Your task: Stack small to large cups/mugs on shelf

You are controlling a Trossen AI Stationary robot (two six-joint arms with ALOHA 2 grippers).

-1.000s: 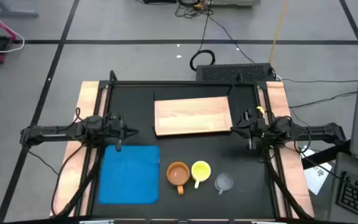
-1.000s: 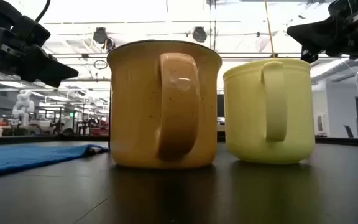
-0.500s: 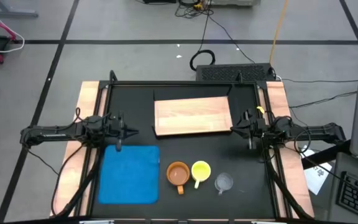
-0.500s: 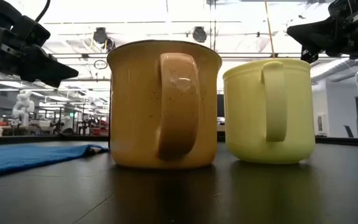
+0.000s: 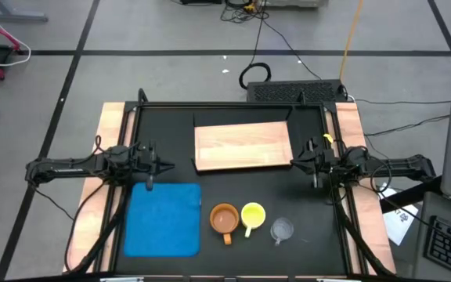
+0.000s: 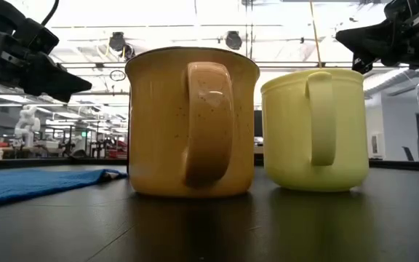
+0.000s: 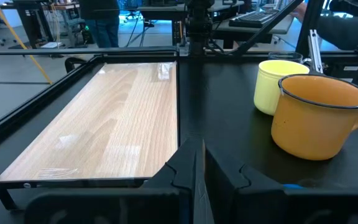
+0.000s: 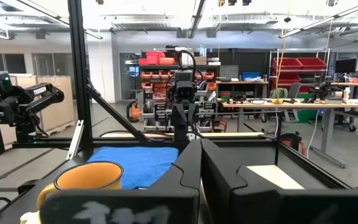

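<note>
Three vessels stand in a row near the table's front edge, well apart from both arms: the orange-brown mug (image 5: 224, 218) on the left, the yellow mug (image 5: 253, 215) just beside it, and the clear glass cup (image 5: 282, 229) on the right, a little apart from the yellow one; the order runs large to small across the table, and the low view shows both mug handles turned toward the front edge, which should leave their far sides free for a grasp. The shelf (image 5: 243, 146) lies flat toward the back of the table, a light wooden board with nothing on it; none of the stacking looks begun. A blue mat (image 5: 163, 218) lies to the left of the orange-brown mug, not touching it.

The left gripper (image 5: 165, 165) hangs above the table's left side, between the shelf and the blue mat, holding nothing; its wrist view shows the two fingers pressed together with only a thin seam between them. The right gripper (image 5: 294, 163) hangs at the shelf's right edge, likewise empty, its fingers also closed to a narrow seam. Both arms face each other across the shelf in what reads as a waiting pose; the right arm is nearer the glass cup, so it seems the likelier one to reach for the smallest vessel.
</note>
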